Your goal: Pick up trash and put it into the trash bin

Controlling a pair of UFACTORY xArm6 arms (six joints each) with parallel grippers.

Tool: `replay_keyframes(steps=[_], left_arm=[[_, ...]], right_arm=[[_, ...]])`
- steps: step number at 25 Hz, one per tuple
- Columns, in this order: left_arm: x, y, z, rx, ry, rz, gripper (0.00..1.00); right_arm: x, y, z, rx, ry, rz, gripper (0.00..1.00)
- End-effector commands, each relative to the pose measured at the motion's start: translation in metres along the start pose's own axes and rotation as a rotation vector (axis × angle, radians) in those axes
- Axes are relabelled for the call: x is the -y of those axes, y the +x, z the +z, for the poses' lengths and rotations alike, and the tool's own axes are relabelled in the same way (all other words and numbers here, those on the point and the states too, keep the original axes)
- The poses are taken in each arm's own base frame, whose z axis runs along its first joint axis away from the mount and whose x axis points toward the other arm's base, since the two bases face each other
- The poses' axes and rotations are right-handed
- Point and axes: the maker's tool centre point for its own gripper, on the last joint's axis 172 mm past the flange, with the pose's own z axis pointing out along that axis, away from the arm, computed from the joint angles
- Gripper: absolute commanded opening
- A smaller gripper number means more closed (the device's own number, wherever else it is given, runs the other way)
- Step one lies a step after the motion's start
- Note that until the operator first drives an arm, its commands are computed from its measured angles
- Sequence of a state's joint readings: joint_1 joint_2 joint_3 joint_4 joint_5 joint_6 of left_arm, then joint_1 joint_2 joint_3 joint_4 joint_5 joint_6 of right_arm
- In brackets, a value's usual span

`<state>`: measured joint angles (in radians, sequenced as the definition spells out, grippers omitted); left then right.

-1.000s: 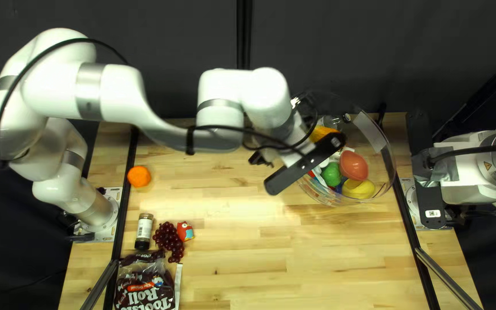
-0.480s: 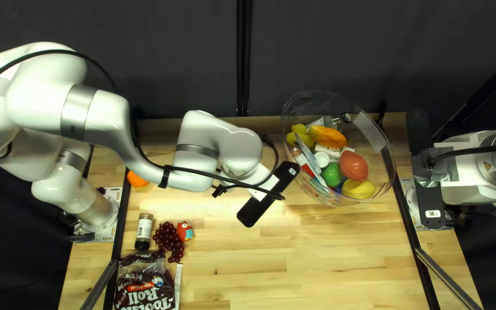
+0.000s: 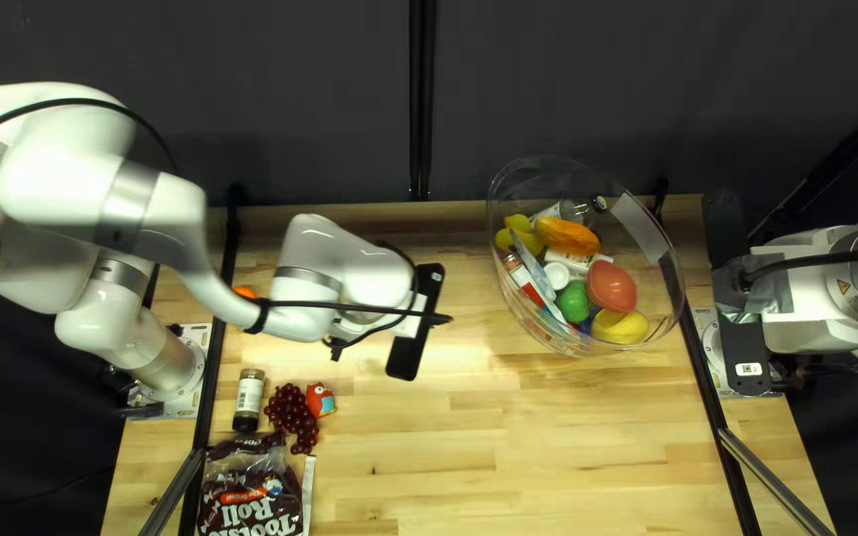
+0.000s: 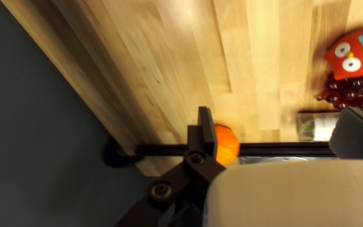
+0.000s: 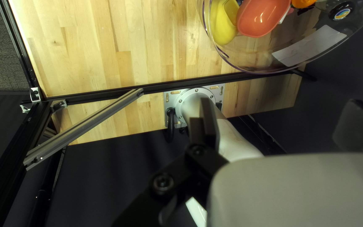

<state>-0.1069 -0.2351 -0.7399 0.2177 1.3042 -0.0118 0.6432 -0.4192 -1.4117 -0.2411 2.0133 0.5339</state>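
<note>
Orange (image 4: pixel 227 145): near the left edge of the table (image 3: pixel 508 437), partly behind the left arm (image 3: pixel 161 218)
Shaker (image 3: pixel 249 394): below the orange, just inside the left edge
Bag (image 3: pixel 250 496): at the near left corner
Grapes (image 3: pixel 292 412): beside the shaker
Owl toy (image 3: pixel 320 400): against the grapes
Left gripper (image 3: pixel 336 347): released, spread wide
Trash bin (image 3: pixel 674 248): by the far right corner, holding coral bowl (image 3: pixel 612 286), green ball (image 3: pixel 574 301), more
Right gripper (image 3: pixel 808 371): released, beyond the right edge

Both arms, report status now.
Left tool open, empty. Right tool open, empty. Clear bin loaded; grapes, red toy outside. Left arm partly hides orange from top view.
</note>
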Motion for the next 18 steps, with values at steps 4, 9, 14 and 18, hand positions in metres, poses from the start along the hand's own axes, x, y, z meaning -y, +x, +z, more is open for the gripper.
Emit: replay_keyframes(steps=[4,9,14,18], left_arm=[[-0.006,-0.029,0.049,0.107,-0.107,-0.003,1.0],[-0.002,-0.062,0.068,0.216,-0.151,-0.088,1.0],[-0.002,-0.088,0.09,0.32,-0.2,-0.175,1.0],[-0.001,-0.096,0.112,0.369,-0.254,-0.206,1.0]], right_arm=[[0.0,0.0,0.0,0.0,0.0,0.0,1.0],[0.0,0.0,0.0,0.0,0.0,0.0,1.0],[0.0,0.0,0.0,0.0,0.0,0.0,1.0],[0.0,0.0,0.0,0.0,0.0,0.0,1.0]])
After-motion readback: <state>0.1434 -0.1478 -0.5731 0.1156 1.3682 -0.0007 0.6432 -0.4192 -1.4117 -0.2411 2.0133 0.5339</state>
